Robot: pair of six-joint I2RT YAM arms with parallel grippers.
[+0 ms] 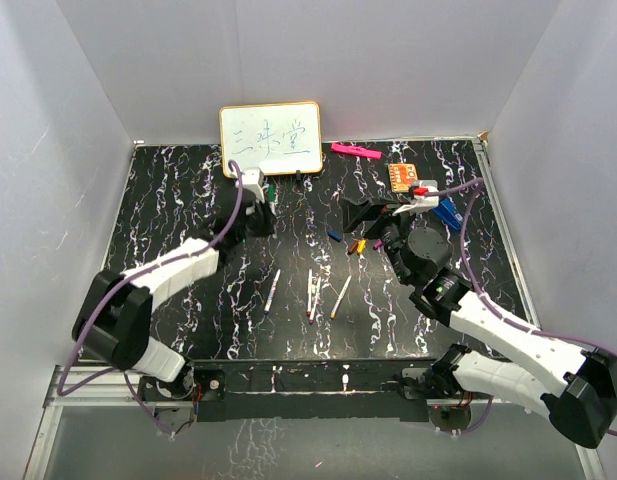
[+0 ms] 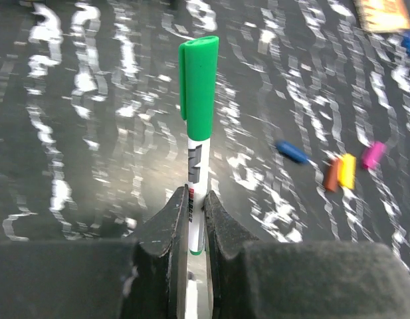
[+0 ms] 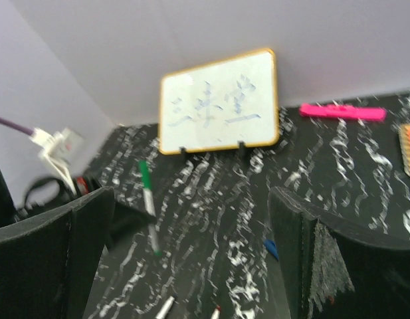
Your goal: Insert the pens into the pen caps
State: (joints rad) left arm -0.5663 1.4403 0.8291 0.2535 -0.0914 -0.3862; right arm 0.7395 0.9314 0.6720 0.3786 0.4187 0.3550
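Black marbled surface (image 1: 168, 230), white walls round it. Green-capped pen (image 2: 196, 166): gripped low on its white barrel by the left fingers (image 2: 173, 222), clenched tight on it, cap end pointing away from the wrist. It sits far left, just in front of the whiteboard (image 1: 271, 138); cannot tell if it clears the surface. Judged done, since the cap is on.

Four loose pens (image 1: 310, 292) lie flat mid-surface between the two arms, well apart from the held pen. Long axes run roughly near-to-far, the right one tilted rightward. Loose caps (image 1: 358, 245) sit in a small cluster just beyond those pens, the blue one a little left of the yellow, orange and pink ones.

Right fingers (image 3: 92, 232) are spread wide, grasping nothing, hovering just beyond and right of the cap cluster.

Key relation: the caps lie just near-left of the right fingers, and the pens lie further toward the arm bases. The right arm is nearer both the caps and the rightmost pen; the left arm is occupied.

Orange card (image 1: 411, 177) and pink marker (image 1: 355, 151) lie further back, not part of the task.
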